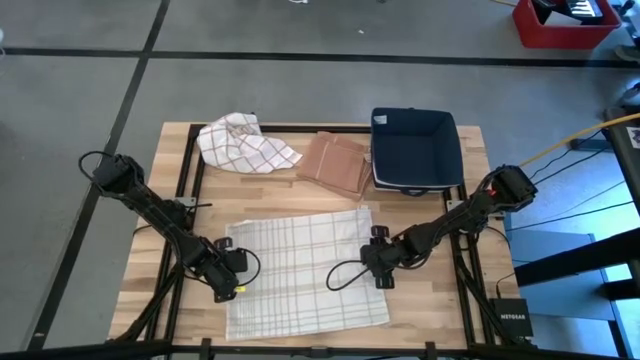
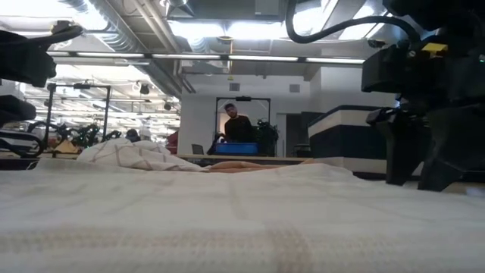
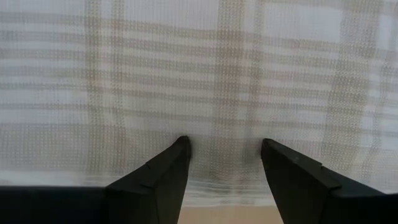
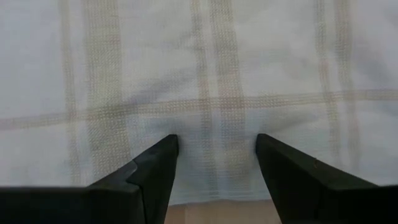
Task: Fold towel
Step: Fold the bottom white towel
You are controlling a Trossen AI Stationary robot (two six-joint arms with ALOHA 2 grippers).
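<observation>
Lying flat mid-table, the plaid towel (image 1: pixel 303 270) has the left gripper (image 1: pixel 229 272) at its left edge and the right gripper (image 1: pixel 377 262) at its right edge, both jaws about half open, fingertips pressed on cloth, nothing pinched. Closing now risks catching only a wrinkle, or uneven lifts skewing the fold toward the folded brown cloths (image 1: pixel 335 161).
</observation>
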